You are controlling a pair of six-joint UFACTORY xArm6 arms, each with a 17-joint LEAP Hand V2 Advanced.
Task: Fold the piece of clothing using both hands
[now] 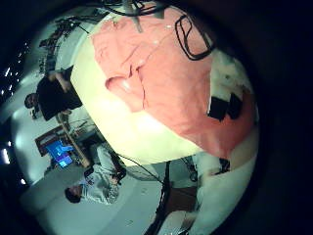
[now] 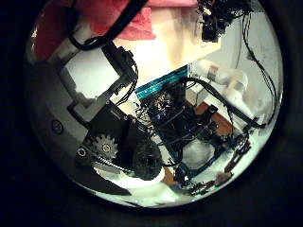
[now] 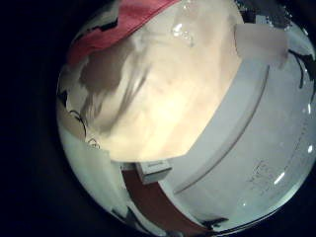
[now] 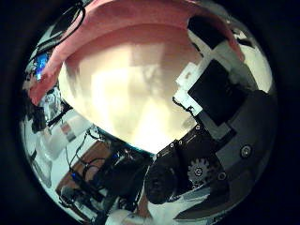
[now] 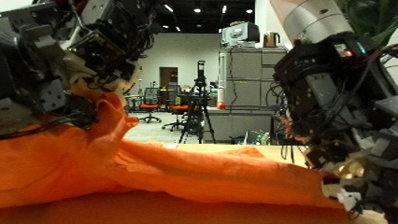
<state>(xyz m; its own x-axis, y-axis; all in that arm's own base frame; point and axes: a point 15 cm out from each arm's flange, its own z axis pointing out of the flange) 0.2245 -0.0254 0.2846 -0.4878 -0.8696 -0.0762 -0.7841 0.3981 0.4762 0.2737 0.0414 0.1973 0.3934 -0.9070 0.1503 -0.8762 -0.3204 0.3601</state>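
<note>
An orange garment [image 5: 149,173] lies spread over the pale table, with a raised fold [image 5: 107,110] just under my left hand [image 5: 75,56]. That hand hangs above the cloth; from its palm the garment [image 1: 161,69] shows spread out well below, and I cannot see whether it holds any cloth. My right hand [image 5: 330,112] is low at the garment's edge, fingertips [image 5: 346,177] pointing down beside the hem. Its palm views show bare tabletop [image 4: 131,84] close by and the cloth's edge [image 4: 112,28] further off, nothing between its fingers [image 4: 220,94].
A black cable [image 1: 194,39] loops over the garment's far part. A black and white hand part [image 1: 225,103] sits at the cloth's border. The table's edge [image 3: 212,123] runs close to my right palm. Office cabinets [image 5: 248,89] and a tripod [image 5: 199,103] stand behind.
</note>
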